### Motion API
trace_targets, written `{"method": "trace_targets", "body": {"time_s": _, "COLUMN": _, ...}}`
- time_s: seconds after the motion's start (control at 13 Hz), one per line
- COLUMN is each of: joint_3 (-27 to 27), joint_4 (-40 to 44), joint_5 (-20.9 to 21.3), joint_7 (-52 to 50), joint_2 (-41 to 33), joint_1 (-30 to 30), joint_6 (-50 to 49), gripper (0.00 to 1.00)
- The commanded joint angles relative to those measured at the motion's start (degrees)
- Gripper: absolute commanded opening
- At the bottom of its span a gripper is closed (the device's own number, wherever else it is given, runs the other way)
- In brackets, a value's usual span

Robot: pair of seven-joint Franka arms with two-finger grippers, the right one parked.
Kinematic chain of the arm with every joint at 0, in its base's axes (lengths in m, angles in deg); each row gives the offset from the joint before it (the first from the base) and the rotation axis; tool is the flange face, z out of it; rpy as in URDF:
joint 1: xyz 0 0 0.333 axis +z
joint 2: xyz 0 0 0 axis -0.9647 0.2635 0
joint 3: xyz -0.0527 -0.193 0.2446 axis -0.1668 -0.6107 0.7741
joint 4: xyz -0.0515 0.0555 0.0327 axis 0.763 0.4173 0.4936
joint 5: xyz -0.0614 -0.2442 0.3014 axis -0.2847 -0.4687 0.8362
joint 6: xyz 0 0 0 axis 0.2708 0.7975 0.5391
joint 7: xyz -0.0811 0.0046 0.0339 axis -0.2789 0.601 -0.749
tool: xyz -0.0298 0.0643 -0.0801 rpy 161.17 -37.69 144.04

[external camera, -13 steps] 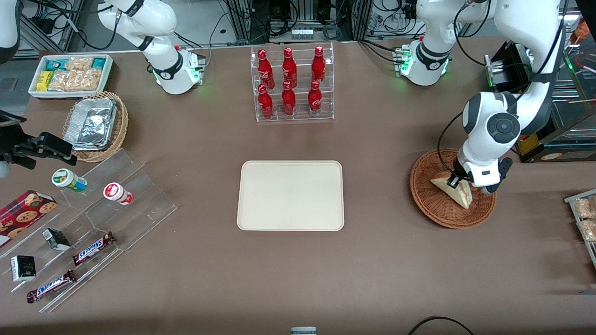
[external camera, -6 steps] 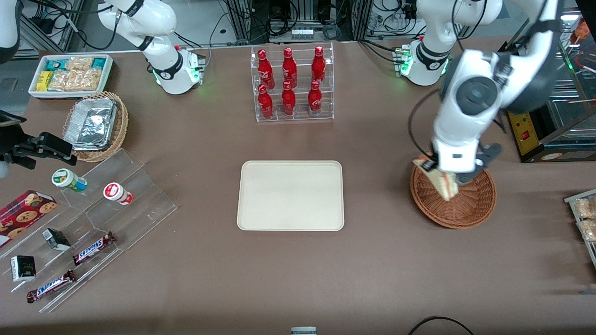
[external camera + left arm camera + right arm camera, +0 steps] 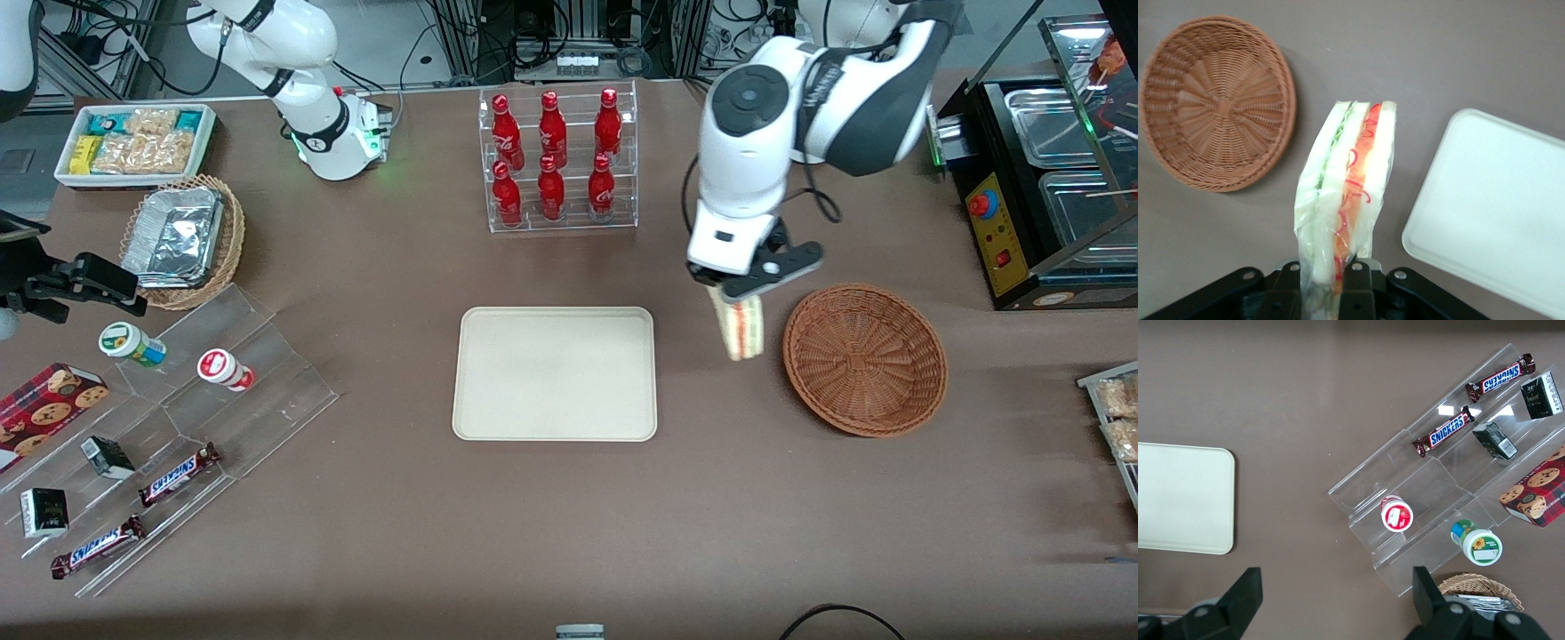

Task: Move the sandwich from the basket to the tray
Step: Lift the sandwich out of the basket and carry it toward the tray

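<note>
Brown table (image 3: 356, 498), cables and metal racks (image 3: 569, 36) above it

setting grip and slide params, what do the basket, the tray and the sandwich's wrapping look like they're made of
Basket: woven wicker, reddish-brown, ribbed coils showing, matte.
Tray: smooth cream surface with a low rim, probably plastic or pulp, dull finish.
Sandwich: soft white bread inside a thin clear film, likely plastic, glossy and wrinkled. The gripper is shut on it above the table, between basket and tray.

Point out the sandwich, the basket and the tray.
sandwich (image 3: 1351, 180): left wrist view, on its red filling edge, held in the gripper (image 3: 731, 286).
basket (image 3: 865, 359): front view, on its woven floor.
tray (image 3: 555, 373): front view, on its bare middle.
</note>
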Motion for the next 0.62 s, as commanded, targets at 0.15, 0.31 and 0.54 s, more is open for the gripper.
{"method": "trace_targets", "body": {"time_s": 0.15, "joint_3": 1.0, "joint_4": 2.6, "joint_5": -1.9, "joint_7": 5.9, "joint_2": 8.1, "joint_1": -5.8, "joint_6": 8.5, "gripper": 0.00}}
{"method": "trace_targets", "body": {"time_s": 0.31, "joint_3": 1.0, "joint_4": 4.5, "joint_5": -1.6, "joint_7": 5.1, "joint_2": 14.3, "joint_1": -6.7, "joint_6": 15.1, "gripper": 0.00}}
{"method": "trace_targets", "body": {"time_s": 0.54, "joint_3": 1.2, "joint_4": 11.8, "joint_5": -1.4, "joint_7": 2.9, "joint_2": 23.1, "joint_1": -8.7, "joint_6": 15.7, "gripper": 0.01}}
